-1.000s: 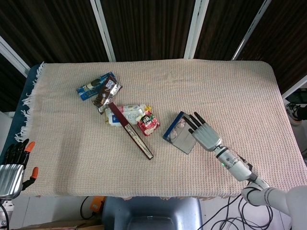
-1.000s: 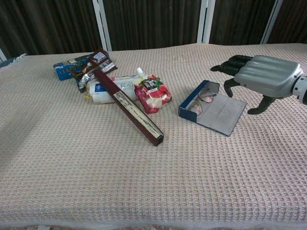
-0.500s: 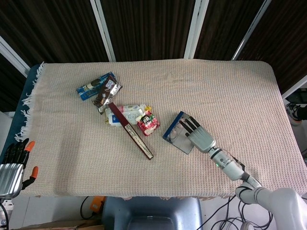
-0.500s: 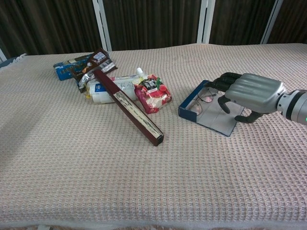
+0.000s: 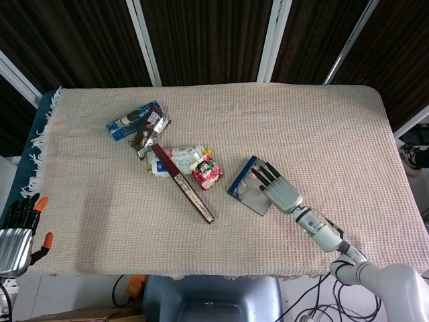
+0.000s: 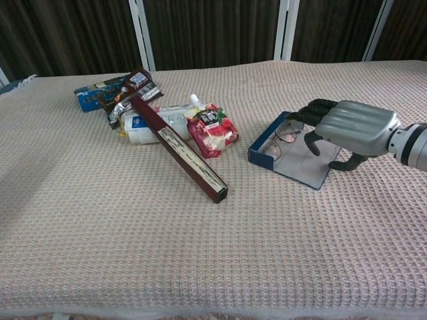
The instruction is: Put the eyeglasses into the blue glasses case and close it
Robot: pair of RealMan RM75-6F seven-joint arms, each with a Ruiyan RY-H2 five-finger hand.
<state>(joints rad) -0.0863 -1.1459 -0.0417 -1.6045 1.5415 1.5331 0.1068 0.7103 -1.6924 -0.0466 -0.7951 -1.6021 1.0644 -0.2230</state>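
At the far left edge of the head view, the left hand [image 5: 17, 235] is raised beside the table's [image 5: 100, 228] near corner, off the cloth; its dark fingers point upward and lie close together, and nothing is in them. On the woven cloth, a blue snack packet [image 6: 90, 97] and a brown wrapper [image 6: 133, 90] lie toward the back left, overlapping. Just right of them a long dark red box [image 6: 180, 150] lies on a slant, its far end resting over a white pouch [image 6: 150, 123]. A red fruit-print packet [image 6: 213, 130] sits touching the pouch's right end. Further right, the blue glasses case [image 6: 267, 150] lies open, its grey lid flap spread flat toward the near right. The eyeglasses [image 6: 280, 137] sit inside the case's tray. The right hand [image 6: 350, 127] is over the lid flap, palm down, fingers [image 6: 307, 117] slightly apart and curved downward, fingertips reaching over the tray's right end above the eyeglasses. It holds nothing; whether the fingertips touch the case cannot be told.
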